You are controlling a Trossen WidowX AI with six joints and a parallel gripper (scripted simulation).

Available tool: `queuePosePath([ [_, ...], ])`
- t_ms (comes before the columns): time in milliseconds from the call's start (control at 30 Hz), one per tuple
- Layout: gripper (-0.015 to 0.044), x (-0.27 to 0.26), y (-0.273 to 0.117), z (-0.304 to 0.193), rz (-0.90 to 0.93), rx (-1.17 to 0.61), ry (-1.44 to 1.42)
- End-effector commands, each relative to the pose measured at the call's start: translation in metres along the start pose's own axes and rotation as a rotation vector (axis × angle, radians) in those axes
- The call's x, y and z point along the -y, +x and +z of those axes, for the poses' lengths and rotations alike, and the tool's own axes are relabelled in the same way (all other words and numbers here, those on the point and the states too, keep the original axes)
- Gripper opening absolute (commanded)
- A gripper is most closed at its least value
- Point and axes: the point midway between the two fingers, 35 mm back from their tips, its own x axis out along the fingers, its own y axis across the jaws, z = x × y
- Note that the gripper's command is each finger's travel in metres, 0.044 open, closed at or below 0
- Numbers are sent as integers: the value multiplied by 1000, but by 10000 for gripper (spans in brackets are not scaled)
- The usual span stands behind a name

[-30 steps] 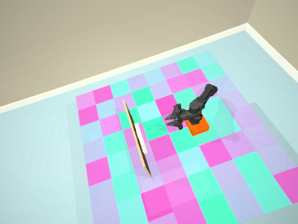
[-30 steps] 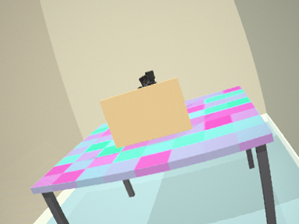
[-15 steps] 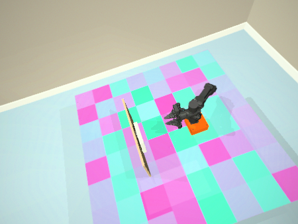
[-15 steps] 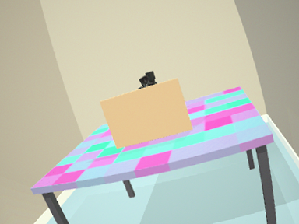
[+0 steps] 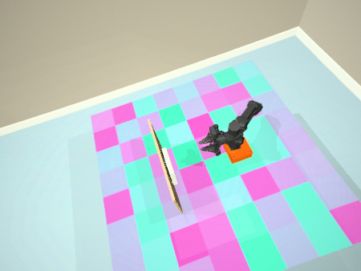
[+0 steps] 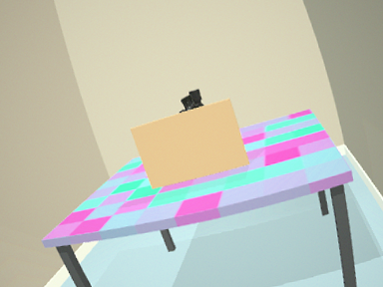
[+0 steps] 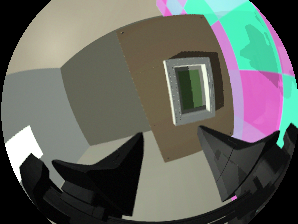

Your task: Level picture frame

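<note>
The picture frame (image 5: pixel 169 166) (image 7: pixel 170 95), pale with a green picture, hangs on the brown face of an upright board. The wrist view is turned, with the table on its right. There the frame is not parallel to the board's edges: its end nearer the fingertips is closer to the board's top edge, so that end looks higher. The screw and notched strip are hidden. My gripper (image 5: pixel 200 146) (image 7: pixel 171 133) is open and empty, a gap away from the frame. The exterior camera sees only the board's back, which hides the frame and the fingers.
The upright board (image 5: pixel 156 140) (image 6: pixel 192 144) (image 7: pixel 145 75) stands on the tiled table (image 5: pixel 120 208) (image 6: pixel 200 209). The orange arm base (image 5: pixel 239 153) is on the table, on the side the frame faces. The frame casts a dark shadow on the board.
</note>
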Motion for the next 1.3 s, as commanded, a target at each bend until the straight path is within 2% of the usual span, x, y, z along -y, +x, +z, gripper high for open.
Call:
queuePosePath([
  [0,260,0,0,-1,1,-4,-2],
  [400,260,0,1,0,0,0,-1],
  [800,260,-22,60,-5,30,-48,-74],
  [1267,260,-23,67,-5,32,-49,-75],
])
